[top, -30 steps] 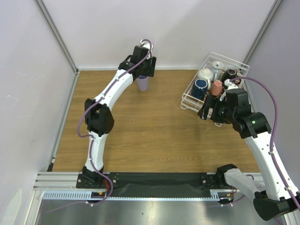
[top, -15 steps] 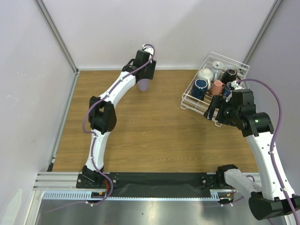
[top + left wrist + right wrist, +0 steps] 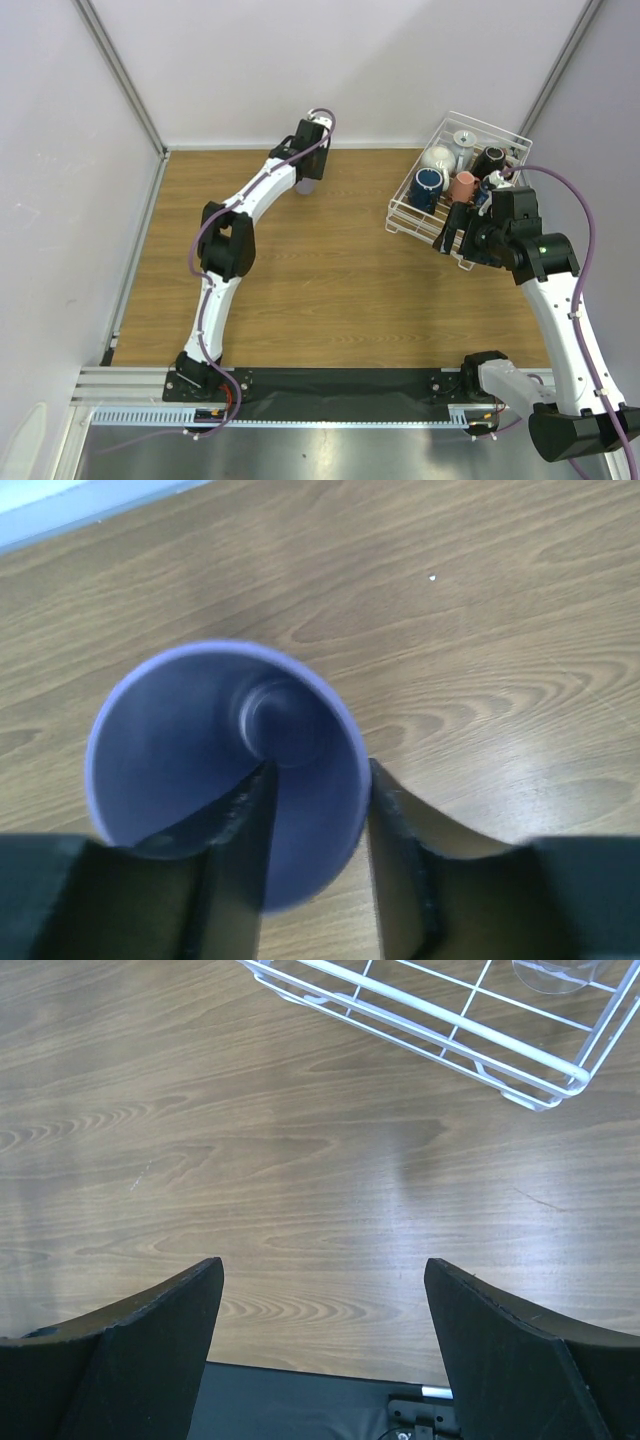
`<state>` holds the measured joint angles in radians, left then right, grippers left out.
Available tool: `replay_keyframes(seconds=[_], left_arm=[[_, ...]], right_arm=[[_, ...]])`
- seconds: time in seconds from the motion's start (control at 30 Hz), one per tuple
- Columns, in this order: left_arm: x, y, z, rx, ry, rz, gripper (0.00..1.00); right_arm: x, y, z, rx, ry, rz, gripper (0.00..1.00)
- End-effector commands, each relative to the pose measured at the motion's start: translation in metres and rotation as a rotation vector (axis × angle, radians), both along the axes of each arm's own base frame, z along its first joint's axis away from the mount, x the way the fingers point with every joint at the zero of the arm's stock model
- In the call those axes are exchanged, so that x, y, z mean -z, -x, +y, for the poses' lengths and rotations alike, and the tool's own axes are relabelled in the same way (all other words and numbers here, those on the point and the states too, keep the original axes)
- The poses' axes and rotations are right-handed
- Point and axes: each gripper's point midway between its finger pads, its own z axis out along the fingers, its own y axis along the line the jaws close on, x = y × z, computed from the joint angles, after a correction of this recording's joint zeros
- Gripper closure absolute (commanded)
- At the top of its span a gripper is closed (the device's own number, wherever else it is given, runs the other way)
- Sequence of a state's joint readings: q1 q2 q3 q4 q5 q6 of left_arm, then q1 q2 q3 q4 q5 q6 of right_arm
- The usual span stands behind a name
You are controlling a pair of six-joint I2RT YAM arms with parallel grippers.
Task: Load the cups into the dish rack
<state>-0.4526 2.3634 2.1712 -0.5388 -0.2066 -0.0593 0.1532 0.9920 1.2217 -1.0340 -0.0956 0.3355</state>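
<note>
The lavender tumbler stands upright on the wooden table at the back, mostly hidden under my left gripper in the top view. My left gripper straddles its rim, one finger inside the cup and the other against the outer wall, with a gap still showing inside. The white wire dish rack at the right holds a navy cup, a terracotta cup, a black mug and a cream mug. My right gripper hangs open and empty above bare wood just in front of the rack.
A clear glass shows inside the rack's near corner. White walls with metal posts close in the table at the back and both sides. A black strip runs along the near edge between the arm bases.
My left gripper has dropped over the tumbler's rim and its jaws have narrowed. My right gripper has shifted slightly to the right, still open.
</note>
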Motion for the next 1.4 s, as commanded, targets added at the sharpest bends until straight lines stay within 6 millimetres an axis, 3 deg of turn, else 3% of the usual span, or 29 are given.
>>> replay_keyframes(seconds=[0.0,0.07,0.1,0.17,0.23,0.27,0.37,0.43,0.5,0.57,0.6,0.67,0.7,0.73,0.77,0.8,0.83,0.87,1.0,1.2,1.23,1.27,1.33,1.37], left_arm=[[-0.009,-0.009,0.000,-0.027,0.037,-0.032,0.67],[-0.029,-0.011,-0.002,-0.022,0.072,-0.059,0.77],[-0.037,-0.011,-0.003,-0.029,0.092,-0.070,0.86],[-0.074,-0.012,-0.008,-0.023,0.150,-0.124,0.99],[-0.104,-0.010,-0.011,-0.034,0.228,-0.152,1.00],[-0.135,-0.004,-0.017,0.001,0.289,-0.186,1.00],[-0.192,0.011,-0.024,0.021,0.412,-0.246,1.00],[-0.214,0.025,-0.029,0.044,0.499,-0.235,1.00],[-0.252,0.046,-0.038,0.098,0.617,-0.243,1.00],[-0.267,0.062,-0.043,0.136,0.693,-0.227,1.00],[-0.296,0.078,-0.050,0.186,0.786,-0.245,0.99],[-0.302,0.094,-0.058,0.232,0.866,-0.214,1.00],[-0.333,0.114,-0.065,0.306,0.974,-0.224,1.00],[-0.319,0.120,-0.071,0.319,1.011,-0.171,1.00],[-0.323,0.128,-0.076,0.350,1.062,-0.148,1.00],[-0.348,0.142,-0.080,0.408,1.158,-0.163,1.00],[-0.338,0.150,-0.085,0.440,1.185,-0.113,1.00],[-0.348,0.158,-0.087,0.462,1.227,-0.114,0.99],[-0.352,0.184,-0.092,0.513,1.235,-0.089,1.00],[-0.353,0.219,-0.079,0.531,1.229,-0.057,1.00],[-0.342,0.222,-0.079,0.517,1.229,-0.029,1.00],[-0.352,0.234,-0.074,0.530,1.248,-0.033,1.00],[-0.341,0.243,-0.073,0.528,1.255,0.007,1.00],[-0.349,0.253,-0.068,0.534,1.268,0.000,1.00]], right_arm=[[-0.020,-0.005,-0.001,-0.010,-0.001,-0.070,0.11],[-0.021,-0.005,-0.001,-0.006,-0.001,-0.072,0.11],[-0.021,-0.006,-0.002,-0.005,0.004,-0.076,0.11],[-0.024,-0.008,-0.002,-0.005,0.003,-0.085,0.11],[-0.029,-0.010,0.001,-0.015,-0.005,-0.098,0.11],[-0.031,-0.010,0.003,-0.021,-0.008,-0.102,0.11],[-0.041,-0.014,0.010,-0.046,-0.019,-0.127,0.11],[-0.045,-0.017,0.015,-0.060,-0.034,-0.128,0.10],[-0.055,-0.018,0.023,-0.085,-0.058,-0.144,0.08],[-0.067,-0.018,0.030,-0.108,-0.083,-0.163,0.05],[-0.068,-0.020,0.033,-0.117,-0.088,-0.162,0.04],[-0.079,-0.020,0.039,-0.139,-0.107,-0.180,0.01],[-0.082,-0.022,0.042,-0.147,-0.116,-0.186,0.01],[-0.085,-0.023,0.044,-0.152,-0.122,-0.192,0.00],[-0.087,-0.023,0.047,-0.167,-0.139,-0.193,0.00],[-0.092,-0.022,0.051,-0.180,-0.150,-0.206,0.00],[-0.094,-0.021,0.054,-0.195,-0.164,-0.207,0.00],[-0.095,-0.021,0.056,-0.202,-0.173,-0.208,0.00],[-0.101,-0.019,0.064,-0.217,-0.214,-0.214,0.00],[-0.126,-0.015,0.077,-0.269,-0.298,-0.284,0.00],[-0.127,-0.013,0.081,-0.274,-0.332,-0.281,0.00],[-0.128,-0.011,0.084,-0.283,-0.351,-0.288,0.00],[-0.139,-0.004,0.089,-0.302,-0.409,-0.328,0.00],[-0.135,-0.006,0.091,-0.310,-0.429,-0.334,0.00]])
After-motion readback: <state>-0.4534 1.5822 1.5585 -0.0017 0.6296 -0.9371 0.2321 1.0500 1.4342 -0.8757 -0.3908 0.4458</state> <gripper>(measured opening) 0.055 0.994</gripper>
